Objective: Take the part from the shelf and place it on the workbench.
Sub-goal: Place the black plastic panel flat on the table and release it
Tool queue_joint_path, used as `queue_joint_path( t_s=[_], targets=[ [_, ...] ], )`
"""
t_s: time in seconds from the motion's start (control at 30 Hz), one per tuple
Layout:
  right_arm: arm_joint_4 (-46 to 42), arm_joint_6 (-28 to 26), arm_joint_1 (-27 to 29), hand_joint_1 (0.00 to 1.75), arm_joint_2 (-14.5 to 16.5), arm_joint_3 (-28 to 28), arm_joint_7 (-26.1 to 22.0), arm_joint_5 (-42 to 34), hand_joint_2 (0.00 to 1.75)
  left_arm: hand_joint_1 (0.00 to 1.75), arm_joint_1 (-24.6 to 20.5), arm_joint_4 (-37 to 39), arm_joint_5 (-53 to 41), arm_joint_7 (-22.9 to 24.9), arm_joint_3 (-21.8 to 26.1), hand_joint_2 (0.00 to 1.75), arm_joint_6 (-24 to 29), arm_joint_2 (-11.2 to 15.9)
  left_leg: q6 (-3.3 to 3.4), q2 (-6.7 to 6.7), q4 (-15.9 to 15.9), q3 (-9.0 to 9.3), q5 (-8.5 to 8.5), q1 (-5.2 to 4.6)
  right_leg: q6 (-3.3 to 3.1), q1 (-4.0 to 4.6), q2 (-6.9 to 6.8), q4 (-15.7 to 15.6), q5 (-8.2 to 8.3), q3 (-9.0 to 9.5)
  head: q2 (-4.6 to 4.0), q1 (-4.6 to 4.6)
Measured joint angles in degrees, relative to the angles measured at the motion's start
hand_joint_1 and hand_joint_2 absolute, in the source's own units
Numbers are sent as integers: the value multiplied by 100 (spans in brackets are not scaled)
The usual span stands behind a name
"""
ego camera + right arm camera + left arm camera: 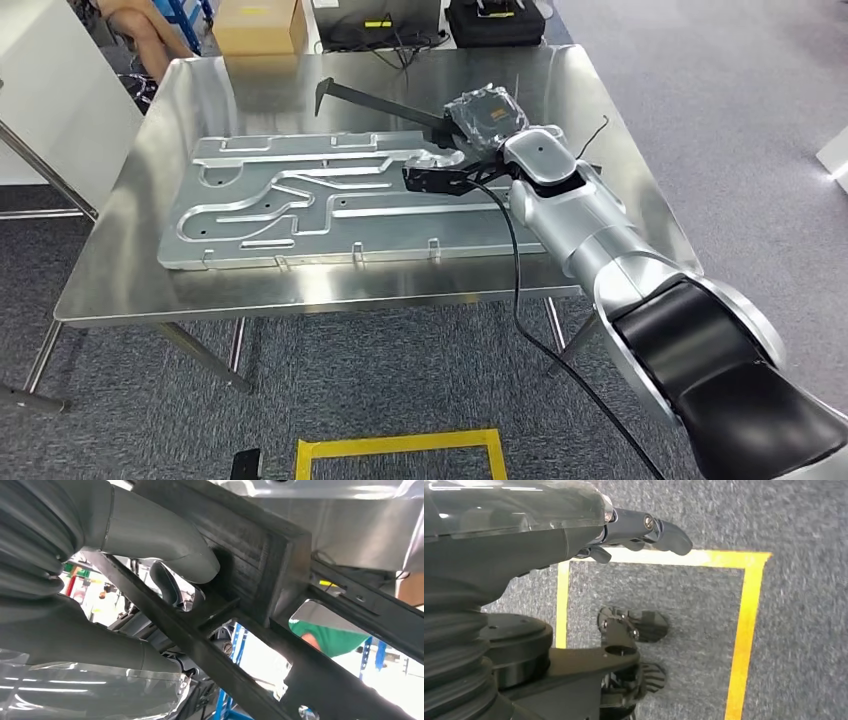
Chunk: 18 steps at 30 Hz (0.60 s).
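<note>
The right hand [478, 150] gripped the black bracket part [385, 105], holding it low over the steel workbench [130, 260], above the grey moulded panel [300, 205]. Placing was in hand; next, lowering and letting go. The left hand [639, 532] hung curled, holding nothing.

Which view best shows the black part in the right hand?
The head view: the black part shows whole above the workbench, held by the right hand. The right wrist view shows only close-up bars.
</note>
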Motion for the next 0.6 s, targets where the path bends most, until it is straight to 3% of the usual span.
queue_joint_path(
  t_s=[0.07,0.1,0.17,0.2,0.23,0.27,0.3,0.37,0.4,0.43,0.53,0.6],
  targets=[
    [37,2,1,175,-26,0,30,-10,175,0,-1,0,6,31,1,175,9,0,73,-1,-51,20,29,10,51,-14,-10,125,-108,-49,0,1],
    [52,2,0,175,-40,0,45,-15,175,0,-8,0,5,52,1,175,15,0,106,2,-75,30,42,18,70,-19,-12,349,-245,-148,0,1],
    [87,4,17,175,-74,0,64,-17,175,0,-20,0,5,97,1,175,24,0,142,4,-80,32,44,10,93,-22,-15,1091,-595,-489,0,1],
    [107,7,36,175,-94,0,70,-16,175,0,-21,0,5,109,0,175,21,0,148,1,-76,32,42,6,100,-22,-14,1437,-710,-658,0,1],
    [127,9,57,175,-115,0,75,-14,175,0,-20,0,4,118,-1,175,11,0,152,-3,-69,33,38,1,101,-22,-15,1616,-726,-754,0,1],
    [146,11,72,175,-134,0,80,-13,175,0,-20,0,4,127,-1,175,-4,0,153,-7,-60,34,33,-3,93,-21,-15,1570,-630,-748,0,1],
    [158,13,79,175,-151,0,84,-11,175,0,-23,0,4,138,-1,175,-18,-1,149,-12,-50,37,25,-7,75,-19,-15,1299,-443,-633,0,1],
    [173,13,78,175,-182,-1,88,-11,175,0,-36,0,5,162,-1,175,-45,-5,127,-15,-29,37,0,-25,19,1,-17,500,-70,-270,0,1],
    [177,14,77,175,-197,-2,89,-11,175,0,-43,0,5,168,-1,175,-58,-9,111,-15,-21,32,-10,-36,-4,16,-16,209,25,-139,0,1],
    [186,16,80,175,-211,-2,90,-11,175,0,-50,0,5,169,-1,175,-77,-11,90,-14,-17,25,-15,-43,-20,31,-15,59,50,-74,0,1],
    [214,26,91,175,-245,-2,96,-10,175,0,-62,0,4,161,-1,175,-119,-13,13,-12,-11,22,-34,-49,-67,21,-12,-2,48,-51,0,1],
    [219,28,89,175,-263,-2,106,-9,175,0,-62,0,5,157,-1,175,-126,-11,-46,-5,257,-82,-225,-46,-127,-15,-21,-45,62,-18,0,0]
  ],
)
